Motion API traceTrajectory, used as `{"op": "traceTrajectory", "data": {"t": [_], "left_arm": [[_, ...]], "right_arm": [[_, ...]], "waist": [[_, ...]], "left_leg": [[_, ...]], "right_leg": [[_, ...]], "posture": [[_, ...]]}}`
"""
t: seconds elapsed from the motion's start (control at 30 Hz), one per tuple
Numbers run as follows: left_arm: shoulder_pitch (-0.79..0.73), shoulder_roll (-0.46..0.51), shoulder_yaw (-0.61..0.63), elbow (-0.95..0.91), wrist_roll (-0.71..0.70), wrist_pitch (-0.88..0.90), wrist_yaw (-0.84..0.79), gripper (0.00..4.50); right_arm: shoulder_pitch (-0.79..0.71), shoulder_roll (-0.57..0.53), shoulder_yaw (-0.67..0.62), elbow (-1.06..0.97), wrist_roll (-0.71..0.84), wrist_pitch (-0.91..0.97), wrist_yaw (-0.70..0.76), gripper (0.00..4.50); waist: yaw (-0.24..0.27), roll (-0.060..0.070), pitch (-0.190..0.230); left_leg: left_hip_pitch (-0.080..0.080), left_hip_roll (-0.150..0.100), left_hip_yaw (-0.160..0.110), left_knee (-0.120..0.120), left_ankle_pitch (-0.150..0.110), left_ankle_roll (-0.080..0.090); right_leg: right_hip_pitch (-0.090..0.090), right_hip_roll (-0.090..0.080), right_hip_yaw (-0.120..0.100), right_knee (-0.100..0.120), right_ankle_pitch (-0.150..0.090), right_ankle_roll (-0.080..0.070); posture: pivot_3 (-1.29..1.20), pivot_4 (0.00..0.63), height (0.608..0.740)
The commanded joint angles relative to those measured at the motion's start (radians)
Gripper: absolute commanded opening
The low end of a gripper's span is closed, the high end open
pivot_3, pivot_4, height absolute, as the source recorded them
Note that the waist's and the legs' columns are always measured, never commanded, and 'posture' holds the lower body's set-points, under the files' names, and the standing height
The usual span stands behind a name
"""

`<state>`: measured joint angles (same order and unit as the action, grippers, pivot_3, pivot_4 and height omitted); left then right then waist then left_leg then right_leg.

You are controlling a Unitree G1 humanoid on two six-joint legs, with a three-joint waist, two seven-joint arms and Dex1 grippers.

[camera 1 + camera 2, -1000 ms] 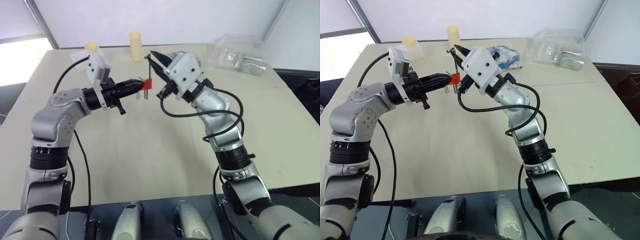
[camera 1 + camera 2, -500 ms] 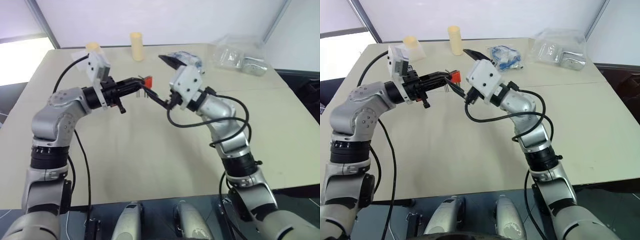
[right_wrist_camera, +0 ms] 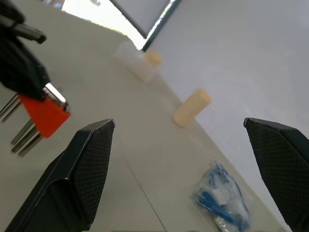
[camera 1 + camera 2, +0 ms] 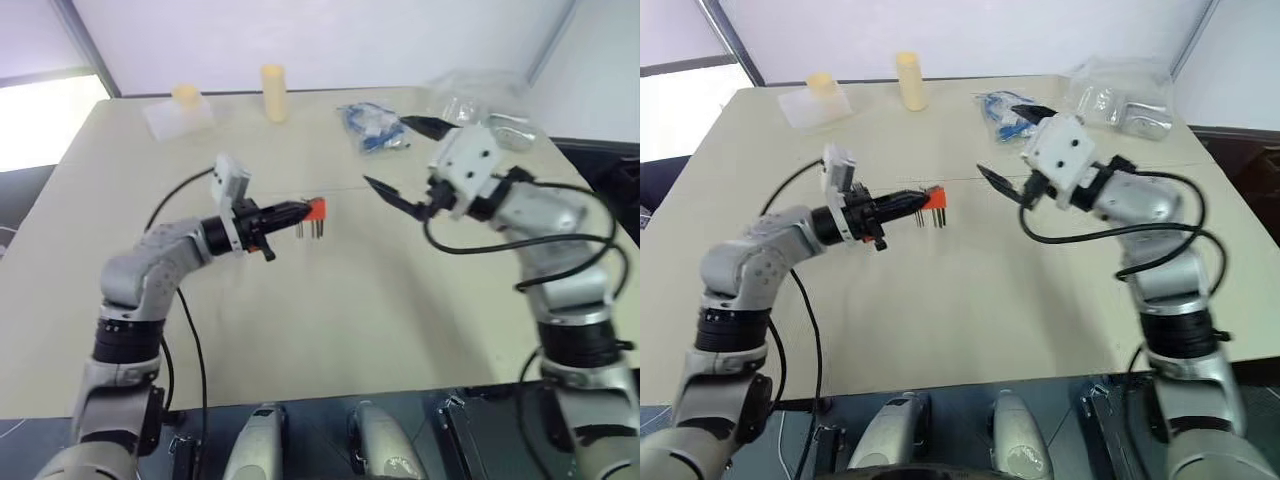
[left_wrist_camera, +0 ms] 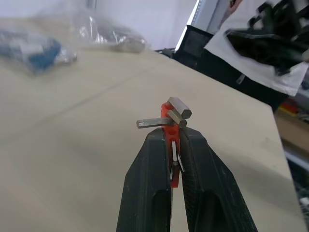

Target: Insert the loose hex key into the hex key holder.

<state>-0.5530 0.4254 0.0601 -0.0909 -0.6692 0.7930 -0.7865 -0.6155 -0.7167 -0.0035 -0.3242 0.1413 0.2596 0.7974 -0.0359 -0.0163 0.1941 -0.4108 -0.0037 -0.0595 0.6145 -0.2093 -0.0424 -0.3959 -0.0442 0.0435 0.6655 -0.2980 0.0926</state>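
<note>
My left gripper (image 4: pixel 292 212) is shut on the red hex key holder (image 4: pixel 315 208), held above the table with several short metal keys hanging from it. In the left wrist view the holder (image 5: pixel 170 112) sits pinched between the black fingers (image 5: pixel 149 169). A thin metal arm (image 5: pixel 149 123) sticks sideways from its top; I cannot tell whether this is the loose hex key. To the right of the holder and apart from it, my right gripper (image 4: pixel 402 158) stands open and empty. The right wrist view looks past its fingers (image 3: pixel 87 169) at the holder (image 3: pixel 46 116).
At the table's far edge stand a tall yellow cylinder (image 4: pixel 272 92) and a short one on a clear box (image 4: pixel 183 100). A bag of blue parts (image 4: pixel 372 128) and a clear plastic bag (image 4: pixel 480 105) lie at the back right. The beige table (image 4: pixel 330 320) spreads below both grippers.
My right gripper has opened wide and pulled away to the right from the holder. My left gripper has sunk lower with the holder still in it.
</note>
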Motion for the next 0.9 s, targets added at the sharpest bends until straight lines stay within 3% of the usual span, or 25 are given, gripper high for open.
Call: {"op": "traceTrajectory", "data": {"t": [0.03,0.4,0.9], "left_arm": [[-0.008,-0.044,0.007,-0.01,-0.042,0.031,0.032,0.0],[-0.047,-0.21,-0.041,0.128,-0.034,0.07,0.061,0.0],[-0.08,-0.284,0.058,0.429,-0.028,0.206,0.202,0.0]], "right_arm": [[0.012,-0.02,-0.005,-0.078,0.03,0.02,0.031,4.44],[0.048,-0.019,-0.005,-0.109,0.02,0.059,-0.007,4.44],[0.063,-0.008,0.009,-0.124,0.01,0.072,-0.04,4.44]], "waist": [[0.0,0.0,0.0],[0.022,0.0,0.0],[0.022,0.0,0.0]], "left_leg": [[0.0,0.0,0.0,0.0,0.0,0.0],[0.001,0.0,0.0,0.001,0.0,0.0],[0.001,0.0,0.0,0.001,0.0,0.0]], "right_leg": [[0.0,0.0,0.0,0.0,0.0,0.0],[0.001,0.0,0.0,0.0,0.0,0.0],[0.001,0.001,0.0,0.0,0.0,0.0]], "posture": [[0.0,0.15,0.74],[0.0,0.15,0.74],[0.0,0.15,0.74]]}}
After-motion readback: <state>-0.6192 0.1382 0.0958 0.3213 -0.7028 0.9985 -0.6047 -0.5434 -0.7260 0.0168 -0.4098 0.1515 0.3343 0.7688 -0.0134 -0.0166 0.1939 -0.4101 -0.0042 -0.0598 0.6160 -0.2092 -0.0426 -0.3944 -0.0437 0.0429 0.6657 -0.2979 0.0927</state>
